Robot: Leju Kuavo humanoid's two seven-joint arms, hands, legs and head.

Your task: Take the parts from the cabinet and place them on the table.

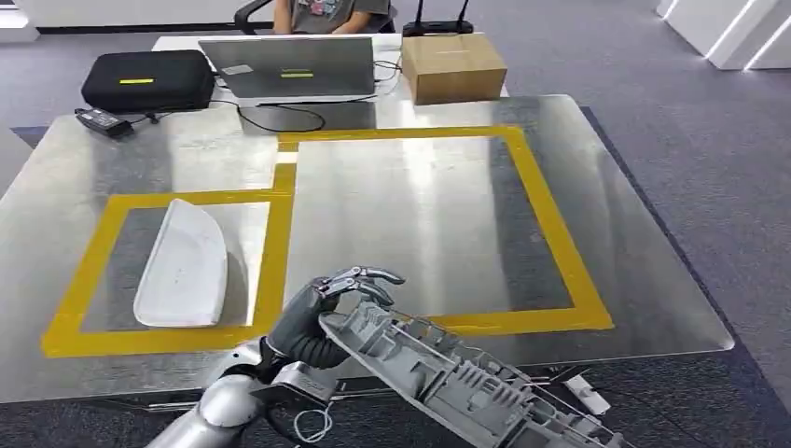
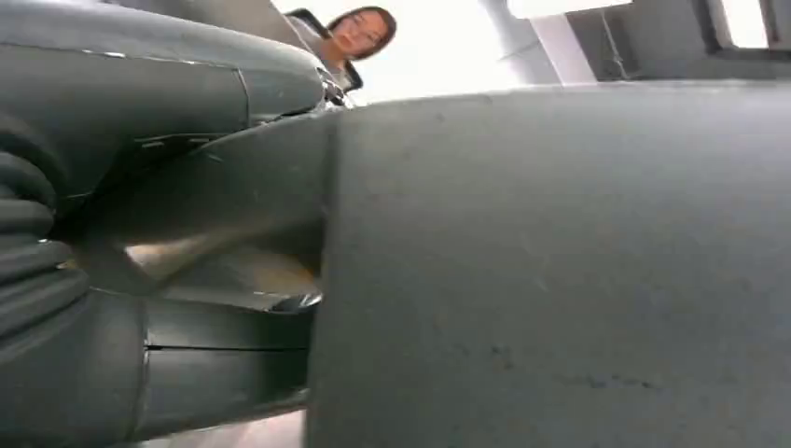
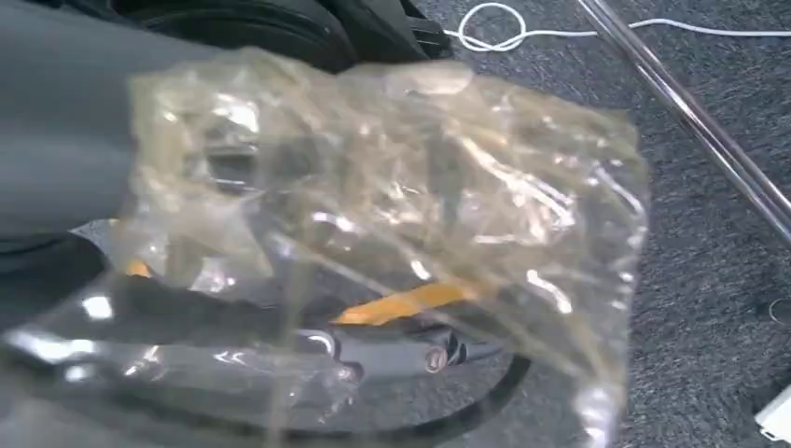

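Observation:
My left hand [image 1: 326, 313] grips the upper end of a long grey ribbed plastic part [image 1: 457, 383], held tilted over the near edge of the metal table [image 1: 420, 215]. Up close, that grey part [image 2: 560, 261] looms in front of the left hand [image 2: 140, 233]. A white curved part [image 1: 184, 266] lies inside the smaller yellow-taped box on the table's left. Low over the carpet, my right hand [image 3: 56, 121] is at the lower end of the same grey part, with clear plastic film across its view. The film hides its fingers.
At the table's far edge stand a black case [image 1: 149, 79], a laptop [image 1: 294, 67] and a cardboard box [image 1: 452, 65], with a person [image 1: 326, 11] seated behind. A larger yellow-taped box [image 1: 550, 224] marks the table's middle. A white cable [image 3: 504, 28] and a metal rod [image 3: 690, 112] lie on the floor.

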